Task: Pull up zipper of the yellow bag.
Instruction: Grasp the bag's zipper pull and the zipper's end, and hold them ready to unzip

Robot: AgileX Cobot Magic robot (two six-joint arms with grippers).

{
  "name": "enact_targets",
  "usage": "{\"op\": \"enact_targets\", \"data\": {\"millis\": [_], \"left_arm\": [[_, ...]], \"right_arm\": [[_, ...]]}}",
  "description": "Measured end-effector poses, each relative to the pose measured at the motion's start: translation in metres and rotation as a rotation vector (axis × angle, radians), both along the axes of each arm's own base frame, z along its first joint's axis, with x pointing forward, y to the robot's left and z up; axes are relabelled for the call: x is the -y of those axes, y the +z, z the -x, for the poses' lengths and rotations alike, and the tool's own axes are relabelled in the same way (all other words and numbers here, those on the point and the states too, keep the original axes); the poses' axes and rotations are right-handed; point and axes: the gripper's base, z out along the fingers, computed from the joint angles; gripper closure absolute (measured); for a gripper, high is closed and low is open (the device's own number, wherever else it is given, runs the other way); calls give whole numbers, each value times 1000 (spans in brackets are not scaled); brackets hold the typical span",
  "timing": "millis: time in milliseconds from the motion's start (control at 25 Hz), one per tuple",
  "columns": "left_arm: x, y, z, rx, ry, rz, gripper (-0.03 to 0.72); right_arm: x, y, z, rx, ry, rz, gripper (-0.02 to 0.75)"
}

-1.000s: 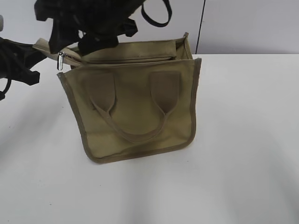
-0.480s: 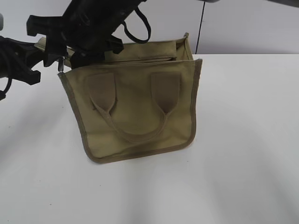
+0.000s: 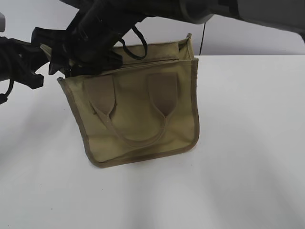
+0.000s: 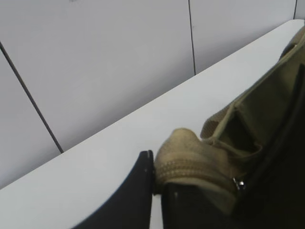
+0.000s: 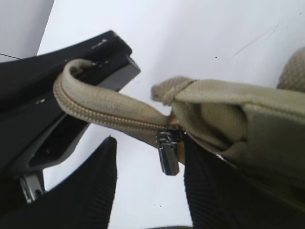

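The yellow bag (image 3: 138, 112) stands upright on the white table, its handle patches facing the exterior view. My left gripper (image 3: 40, 52) is shut on the zipper tape end at the bag's top left corner; the left wrist view (image 4: 155, 167) shows this grip. My right gripper (image 3: 71, 67) reaches across to that corner and hides the zipper there. In the right wrist view the silver zipper pull (image 5: 167, 155) hangs between my open right jaws (image 5: 150, 191), close to the right finger. The bag (image 5: 238, 114) lies to the right, and the left gripper (image 5: 86, 71) holds the tape.
The white table (image 3: 248, 143) stretches right and in front of the bag. A grey panelled wall (image 3: 252, 45) stands right behind the table's back edge. The right arm spans the top of the exterior view.
My right gripper has come down and left over the bag's top left corner, covering the silver pull tab. The bag's top has leaned slightly left. The left gripper keeps its hold.
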Motion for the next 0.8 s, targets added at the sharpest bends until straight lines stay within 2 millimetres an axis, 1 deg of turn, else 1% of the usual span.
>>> {"op": "enact_targets", "data": {"millis": [200,280,520,680,720,800], "left_arm": [[2,2,1,20,-21,19,680],[2,3,1,17,-21,28,680],[2,3,1,14,-17,38,680],[2,4,1,16,-15,42,680],[2,4,1,17,-15,42,680],[2,4,1,17,-13,40,680]], "right_arm": [[-2,-5,-3,-36,-55,-24,393],[-2,-5,-3,-41,-62,-27,407],[-2,-8,-3,-52,-59,-16,546],[0,-10,-2,-47,-46,16,721],[0,-10,-3,-46,-45,21,739],[3,-11,-5,-49,-46,26,749]]}}
